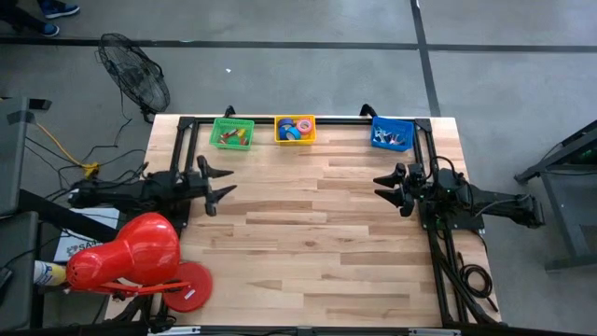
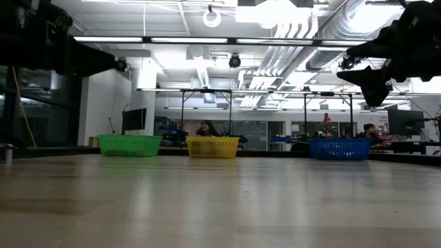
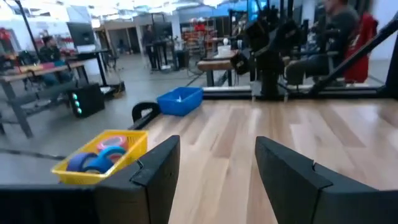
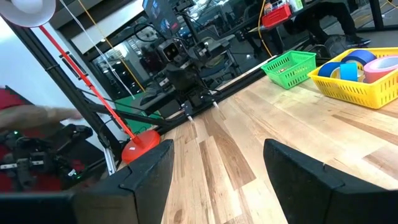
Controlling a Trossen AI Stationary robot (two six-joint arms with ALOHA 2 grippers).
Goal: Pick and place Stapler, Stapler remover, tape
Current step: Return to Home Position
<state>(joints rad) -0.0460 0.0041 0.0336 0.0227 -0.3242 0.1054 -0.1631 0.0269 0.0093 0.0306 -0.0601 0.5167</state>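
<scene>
Left claw and right claw hang spread and empty by the side edges of the desk, while the tape sits in the yellow basket at the far edge, which a wide arm swing might knock off.

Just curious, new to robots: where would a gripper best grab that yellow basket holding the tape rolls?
Probably the long wall of the yellow basket nearest the table's middle, from straight above: it is thin, near upright and open-topped, while tape rolls crowd the inside.
</scene>
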